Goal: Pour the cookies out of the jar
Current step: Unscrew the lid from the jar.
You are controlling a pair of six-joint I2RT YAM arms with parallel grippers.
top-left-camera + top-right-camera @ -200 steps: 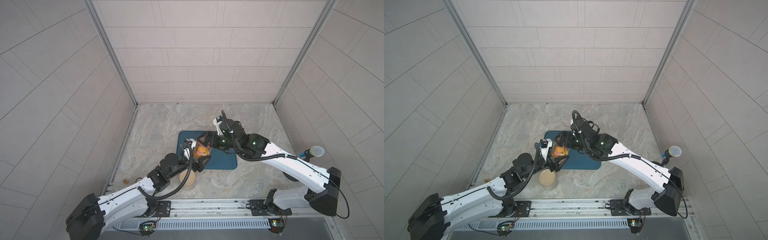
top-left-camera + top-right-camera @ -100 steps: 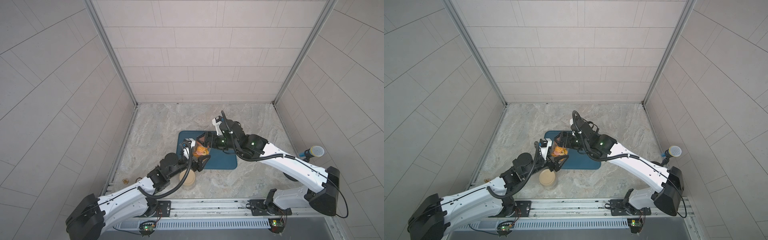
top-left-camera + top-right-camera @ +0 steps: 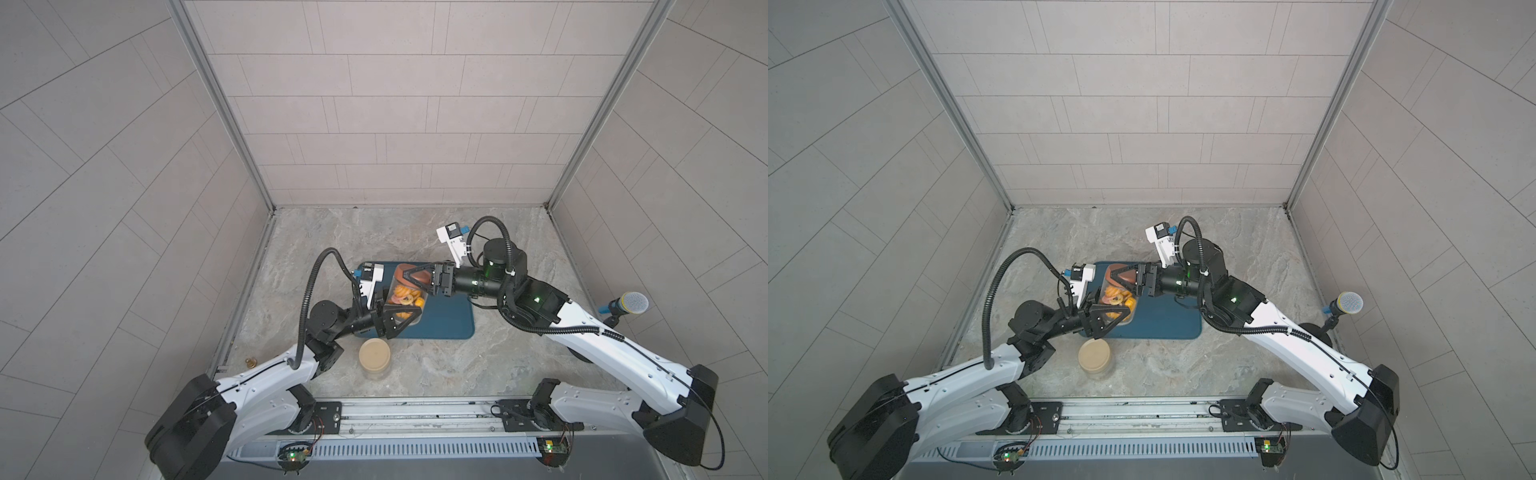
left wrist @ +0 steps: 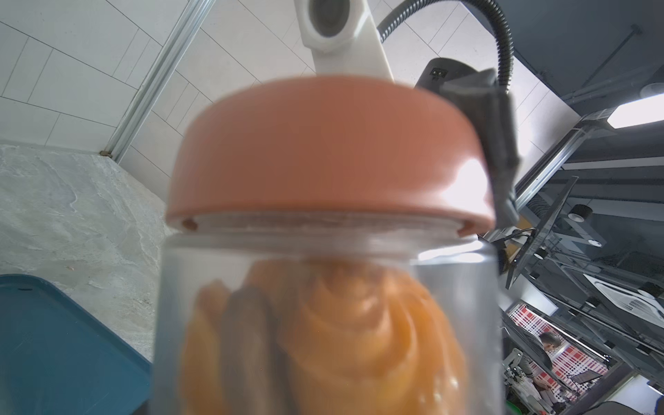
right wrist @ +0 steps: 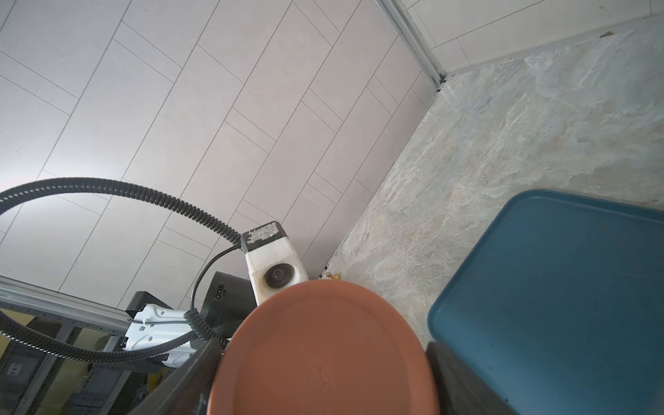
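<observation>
L arm reaches fwd, low, elbow bent: left gripper (image 3: 400, 318) closed partway on clear plastic jar (image 4: 187, 273), tilted; small orange-yellow cookies (image 3: 405, 297) inside, betw. its fingers. R arm stretches across: right gripper (image 3: 415, 277) clamps reddish-brown round lid (image 5: 323, 352), on jar. Under both fingers: blue tray (image 3: 444, 318).

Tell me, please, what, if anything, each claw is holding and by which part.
The left claw grips the jar around its body; the right claw clamps its brown lid by the rim.
</observation>
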